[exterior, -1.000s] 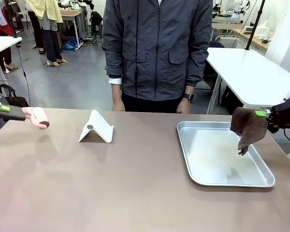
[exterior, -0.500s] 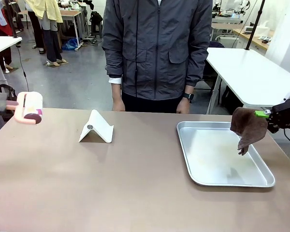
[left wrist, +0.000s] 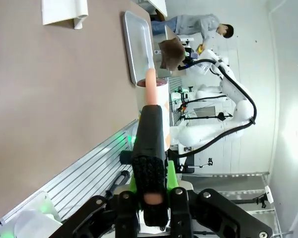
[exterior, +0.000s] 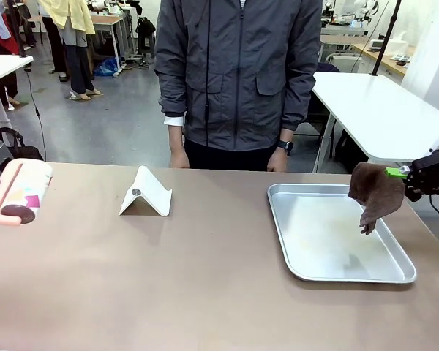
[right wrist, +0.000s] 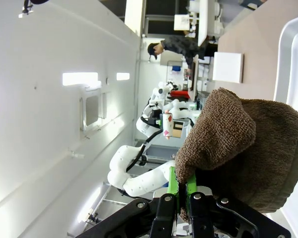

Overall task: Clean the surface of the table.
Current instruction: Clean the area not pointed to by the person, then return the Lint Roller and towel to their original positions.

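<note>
Though cloth (exterior: pixel 377 191) hides it, right hand (right wrist: pixel 180 182) seems clamped.

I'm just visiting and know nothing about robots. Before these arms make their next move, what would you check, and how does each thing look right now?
1. The left gripper is shut on the pink-handled lint roller with a white roll: ok.
2. The right gripper is shut on the brown terry cloth: ok.
3. Cloth clear of the shiny silver metal tray: cannot tell; it hangs over the tray's right side.
4. The brownish-taupe table free for wiping: not ok; a white folded stand sits left of middle.
5. The person's hands off the table: ok, behind its far edge.
</note>
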You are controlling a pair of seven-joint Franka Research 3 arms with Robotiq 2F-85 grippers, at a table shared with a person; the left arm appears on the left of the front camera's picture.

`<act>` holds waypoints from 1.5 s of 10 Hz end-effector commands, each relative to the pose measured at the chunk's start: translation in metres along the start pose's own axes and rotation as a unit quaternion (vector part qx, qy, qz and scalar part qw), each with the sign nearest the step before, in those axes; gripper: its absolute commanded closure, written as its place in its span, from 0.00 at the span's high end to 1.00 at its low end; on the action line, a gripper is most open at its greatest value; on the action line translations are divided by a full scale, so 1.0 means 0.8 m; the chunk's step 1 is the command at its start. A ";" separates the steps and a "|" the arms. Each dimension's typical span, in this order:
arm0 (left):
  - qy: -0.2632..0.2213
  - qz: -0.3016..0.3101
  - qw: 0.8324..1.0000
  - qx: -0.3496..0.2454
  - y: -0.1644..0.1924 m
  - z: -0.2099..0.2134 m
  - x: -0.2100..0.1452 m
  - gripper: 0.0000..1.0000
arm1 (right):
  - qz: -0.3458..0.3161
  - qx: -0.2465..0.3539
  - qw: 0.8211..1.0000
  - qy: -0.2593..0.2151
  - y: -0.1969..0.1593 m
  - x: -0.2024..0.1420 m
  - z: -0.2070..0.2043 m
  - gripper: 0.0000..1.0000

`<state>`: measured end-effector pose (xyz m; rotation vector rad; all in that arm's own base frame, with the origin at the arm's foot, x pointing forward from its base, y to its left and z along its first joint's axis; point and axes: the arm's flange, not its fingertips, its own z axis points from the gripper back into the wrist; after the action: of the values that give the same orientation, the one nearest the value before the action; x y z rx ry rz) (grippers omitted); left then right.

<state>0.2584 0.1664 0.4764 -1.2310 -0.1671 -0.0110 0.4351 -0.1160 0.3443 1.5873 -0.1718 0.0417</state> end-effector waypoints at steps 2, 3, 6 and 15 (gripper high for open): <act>-0.006 0.003 1.000 -0.004 -0.001 -0.001 0.015 0.22 | 0.008 0.009 1.000 -0.005 0.005 0.003 -0.003 0.06; -0.006 0.003 1.000 -0.004 -0.001 -0.001 0.015 0.22 | 0.008 0.009 1.000 -0.005 0.005 0.003 -0.003 0.06; -0.006 0.003 1.000 -0.004 -0.001 -0.001 0.015 0.22 | 0.008 0.009 1.000 -0.005 0.005 0.003 -0.003 0.06; -0.004 0.007 1.000 -0.029 0.000 -0.009 0.012 0.22 | 0.021 0.009 1.000 -0.022 0.013 -0.014 0.006 0.06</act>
<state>0.2692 0.1660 0.4708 -1.2351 -0.1585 0.0015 0.4331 -0.1183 0.3444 1.5869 -0.1811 0.0410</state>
